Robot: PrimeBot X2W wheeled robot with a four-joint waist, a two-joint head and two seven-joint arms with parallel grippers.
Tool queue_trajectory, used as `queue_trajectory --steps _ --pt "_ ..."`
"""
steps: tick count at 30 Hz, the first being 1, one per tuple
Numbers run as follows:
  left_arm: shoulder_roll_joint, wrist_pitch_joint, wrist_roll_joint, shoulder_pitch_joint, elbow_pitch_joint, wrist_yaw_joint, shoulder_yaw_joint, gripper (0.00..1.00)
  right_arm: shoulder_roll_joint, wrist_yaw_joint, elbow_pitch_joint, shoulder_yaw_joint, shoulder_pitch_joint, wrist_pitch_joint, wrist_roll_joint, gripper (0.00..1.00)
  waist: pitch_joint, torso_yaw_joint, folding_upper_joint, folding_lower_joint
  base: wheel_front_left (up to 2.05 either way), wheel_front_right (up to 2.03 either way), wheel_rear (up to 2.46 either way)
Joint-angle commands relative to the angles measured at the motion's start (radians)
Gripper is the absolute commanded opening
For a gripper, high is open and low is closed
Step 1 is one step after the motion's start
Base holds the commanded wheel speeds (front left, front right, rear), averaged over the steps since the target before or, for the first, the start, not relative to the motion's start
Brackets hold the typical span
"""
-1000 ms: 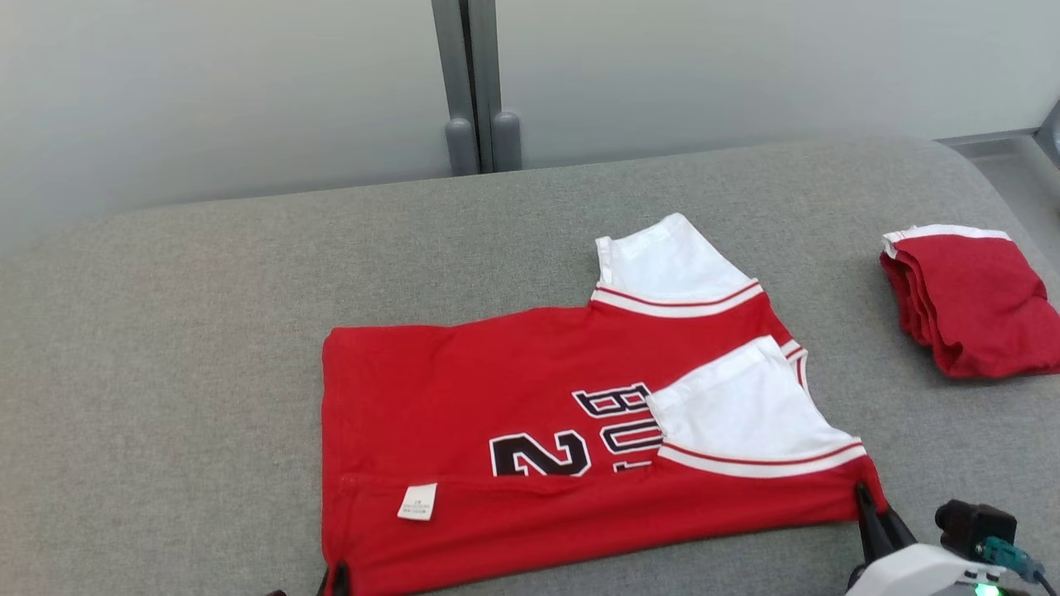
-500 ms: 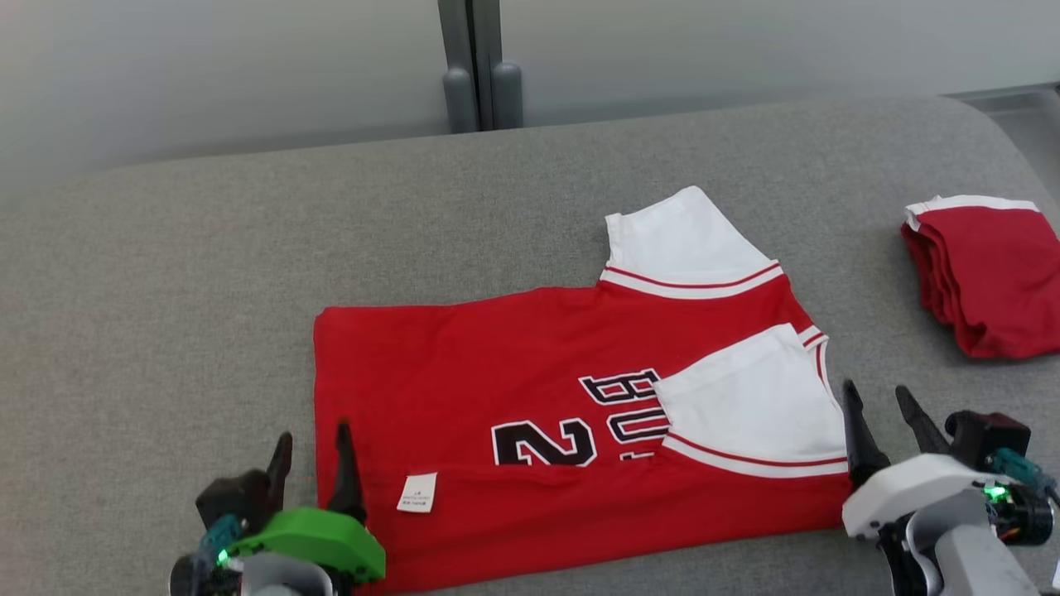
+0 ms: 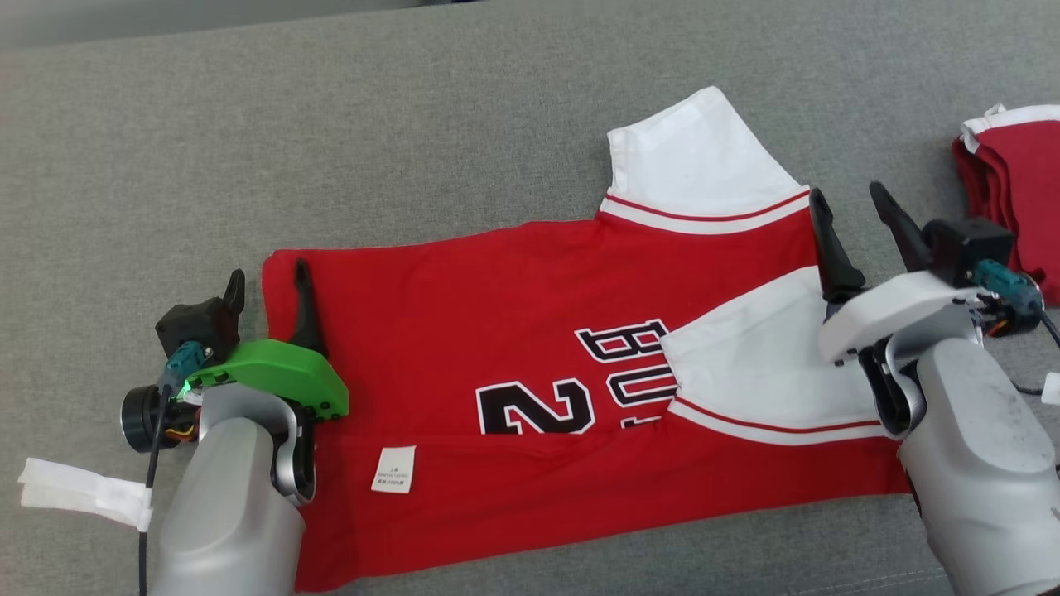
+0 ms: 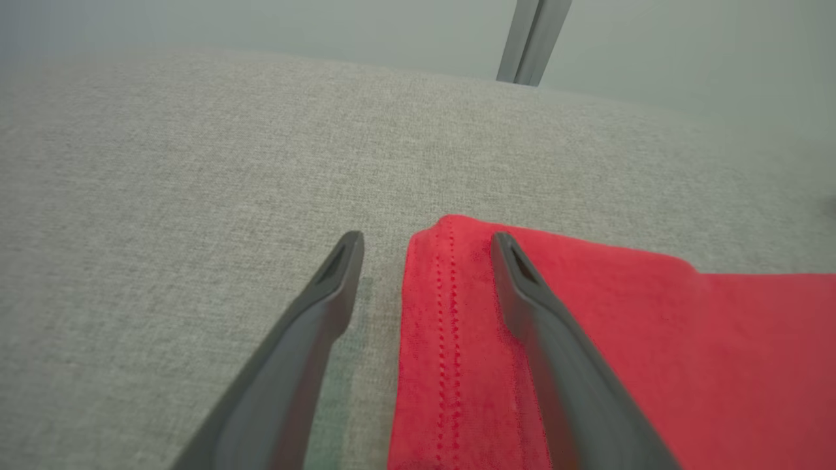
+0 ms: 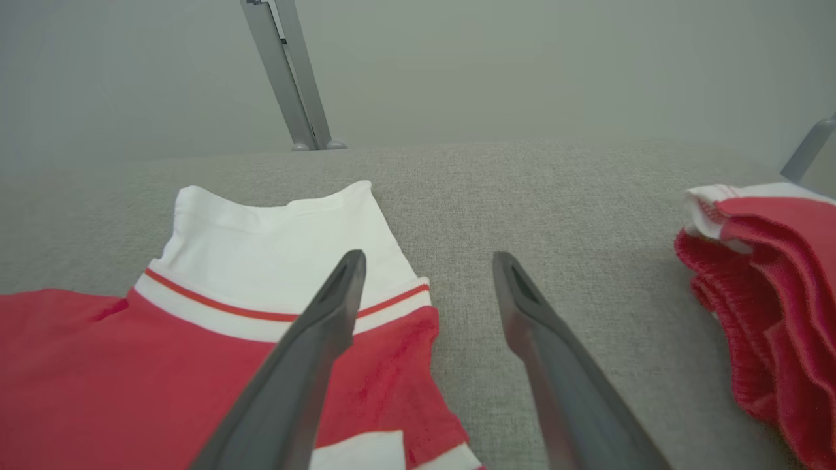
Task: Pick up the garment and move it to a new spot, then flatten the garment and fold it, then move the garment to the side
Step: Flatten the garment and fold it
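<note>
Left claw (image 3: 269, 271) stands with fingers apart, empty, straddling the hem corner of the garment (image 3: 497, 314): one finger over red cloth, the other over the grey counter (image 3: 414, 124). Right claw (image 3: 848, 192) is likewise spread and empty at the shoulder edge beside the far white sleeve. The garment lies flat mid-counter, near sleeve folded over the lettering. A red cloth bundle (image 3: 1014, 182) sits apart to the right.
</note>
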Motion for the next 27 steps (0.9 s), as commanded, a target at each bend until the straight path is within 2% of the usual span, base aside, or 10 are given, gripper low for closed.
queue_trajectory --steps 1,2,3,4,5,6,17,20,27 --pt "0.007 0.001 0.007 -0.031 0.029 -0.005 0.008 1.00 -0.011 -0.002 0.017 0.021 -0.041 -0.001 -0.009 1.00 0.062 -0.013 0.0000 0.0000 0.00 0.00 0.00" --pt "0.010 0.001 0.017 -0.045 0.045 -0.005 0.006 1.00 -0.017 -0.002 0.030 0.032 -0.062 -0.001 -0.011 1.00 0.067 -0.012 0.0000 0.0000 0.00 0.00 0.00" --pt "0.012 0.001 0.023 -0.061 0.067 -0.005 0.006 0.75 -0.024 -0.002 0.047 0.048 -0.090 0.002 -0.012 1.00 0.074 -0.011 0.0000 0.0000 0.00 0.00 0.00" --pt "0.011 0.001 0.028 -0.070 0.082 -0.004 0.006 0.42 -0.029 -0.002 0.061 0.061 -0.112 0.006 -0.013 1.00 0.078 -0.009 0.0000 0.0000 0.00 0.00 0.00" --pt "0.011 0.002 0.037 -0.077 0.102 0.002 0.004 0.16 -0.036 -0.002 0.079 0.077 -0.138 0.013 -0.010 1.00 0.084 -0.006 0.0000 0.0000 0.00 0.00 0.00" --pt "0.009 0.003 0.039 -0.082 0.113 0.002 0.005 0.00 -0.041 -0.002 0.094 0.092 -0.159 0.020 -0.010 1.00 0.088 -0.003 0.0000 0.0000 0.00 0.00 0.00" --pt "0.002 0.003 0.050 -0.121 0.110 -0.028 -0.034 0.00 -0.087 -0.002 0.296 0.212 -0.388 0.124 0.031 1.00 0.126 0.083 0.0000 0.0000 0.00 0.00 0.00" --pt "0.000 0.003 0.014 -0.115 0.077 -0.034 -0.075 0.00 -0.094 -0.002 0.342 0.242 -0.433 0.138 0.046 1.00 0.135 0.108 0.0000 0.0000 0.00 0.00 0.00" --pt "-0.001 0.001 -0.058 -0.105 -0.018 -0.011 -0.194 0.00 -0.103 -0.002 0.456 0.286 -0.505 0.167 0.077 1.00 0.151 0.156 0.0000 0.0000 0.00 0.00 0.00"
